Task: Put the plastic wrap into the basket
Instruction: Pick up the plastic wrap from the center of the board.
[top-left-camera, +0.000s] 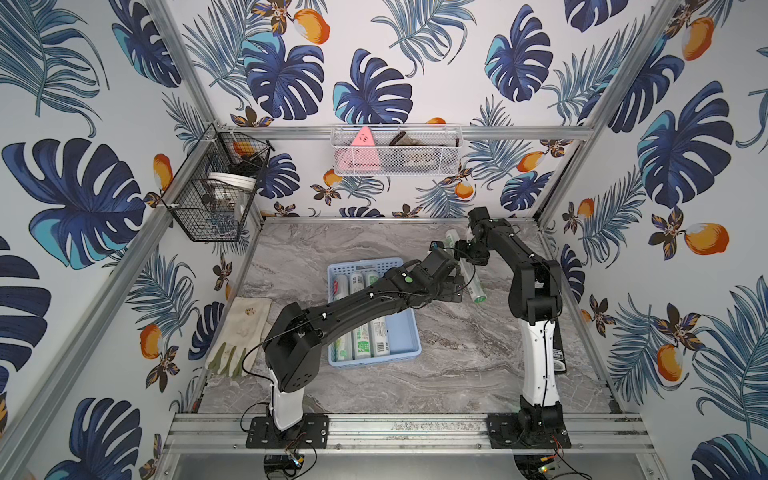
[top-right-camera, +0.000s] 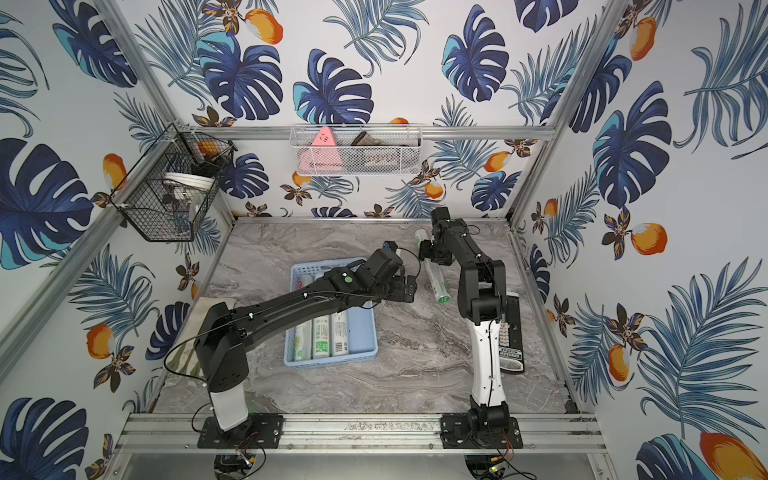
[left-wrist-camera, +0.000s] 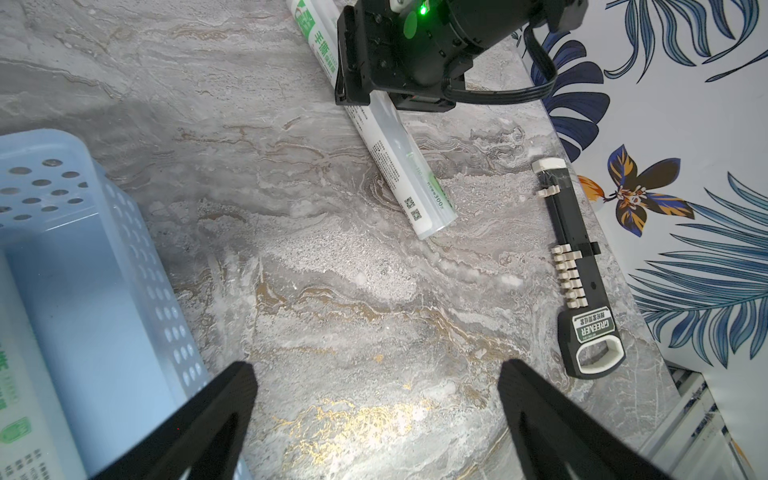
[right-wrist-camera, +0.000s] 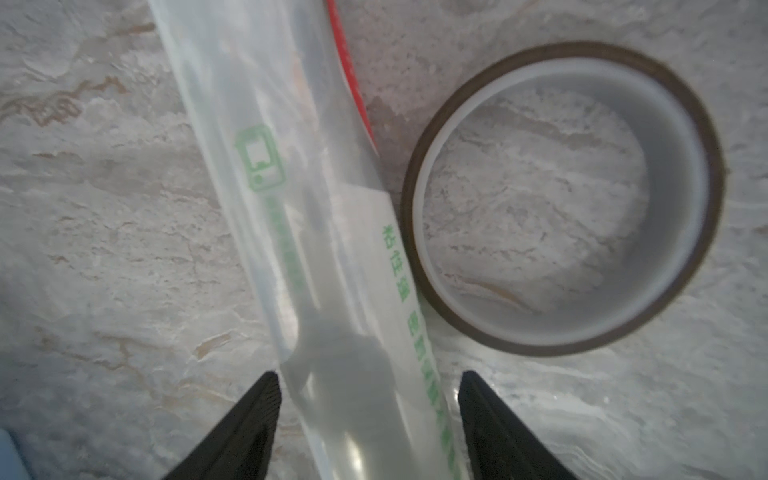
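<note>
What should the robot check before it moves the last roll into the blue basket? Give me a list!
1. Right gripper astride the roll: ok.
2. Roll clamped: not ok, gaps show beside both fingers.
3. Tape ring outside the jaws: ok, it lies close beside the roll.
4. Room in the basket: ok, bare floor beside three rolls.
5. Way over the basket free: not ok, the left arm stretches across it.
6. Left gripper empty: ok, open above the table.
</note>
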